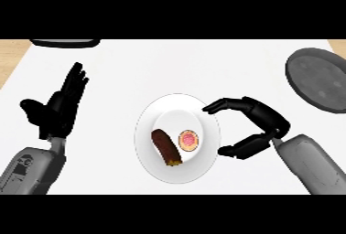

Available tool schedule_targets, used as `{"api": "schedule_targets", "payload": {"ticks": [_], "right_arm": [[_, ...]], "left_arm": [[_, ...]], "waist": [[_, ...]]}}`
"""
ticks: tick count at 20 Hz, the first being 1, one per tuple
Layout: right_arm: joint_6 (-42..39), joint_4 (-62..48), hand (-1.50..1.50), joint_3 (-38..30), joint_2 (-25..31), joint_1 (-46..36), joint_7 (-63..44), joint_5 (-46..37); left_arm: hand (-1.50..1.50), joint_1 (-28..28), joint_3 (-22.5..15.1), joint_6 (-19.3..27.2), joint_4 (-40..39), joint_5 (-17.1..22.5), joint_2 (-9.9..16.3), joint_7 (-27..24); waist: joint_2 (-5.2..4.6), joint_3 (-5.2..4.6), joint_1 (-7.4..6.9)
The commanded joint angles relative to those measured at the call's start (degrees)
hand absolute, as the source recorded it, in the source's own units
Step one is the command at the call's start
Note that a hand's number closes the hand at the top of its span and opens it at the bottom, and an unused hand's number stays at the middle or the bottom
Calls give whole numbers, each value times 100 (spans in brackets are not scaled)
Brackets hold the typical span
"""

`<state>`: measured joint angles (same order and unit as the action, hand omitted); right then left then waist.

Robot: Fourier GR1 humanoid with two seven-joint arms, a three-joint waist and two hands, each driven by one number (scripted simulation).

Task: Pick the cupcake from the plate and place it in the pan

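**A:** On the white plate point(177, 107), the cupcake point(189, 139) sat right beside a brown sausage-like thing point(166, 147). Right hand point(260, 125) hovered at the rim, fingers curved apart, holding nothing.

**B:** Yeah, and the left hand point(57, 107) rested with fingers straight. Risk imo: fingers could've bumped that sausage or the rim. Pan point(317, 80) was well off.

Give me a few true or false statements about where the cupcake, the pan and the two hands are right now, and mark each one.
1. The cupcake lies on the white plate. True.
2. The right hand is holding the cupcake. False: it sits curved beside the plate's right rim, holding nothing.
3. The pan is at the view's far right. True.
4. The left hand rests on the plate. False: it is open at the left, off the plate.
5. A brown sausage-like item shares the plate. True.
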<state>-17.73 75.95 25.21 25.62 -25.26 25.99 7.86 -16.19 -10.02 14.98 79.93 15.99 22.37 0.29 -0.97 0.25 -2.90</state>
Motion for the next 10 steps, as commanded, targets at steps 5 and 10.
{"api": "schedule_targets", "payload": {"ticks": [5, 10], "right_arm": [[-1094, -1327, -150, -416, 1004, -1466, 1369, -791], [-1471, -976, -150, -24, 1307, -2303, 783, -1433]], "left_arm": [[0, 133, 44, 1, 69, -147, 10, -55], [0, 124, 71, -2, 196, -131, -9, 131]], "waist": [[52, -21, 69], [88, -29, 123]]}}
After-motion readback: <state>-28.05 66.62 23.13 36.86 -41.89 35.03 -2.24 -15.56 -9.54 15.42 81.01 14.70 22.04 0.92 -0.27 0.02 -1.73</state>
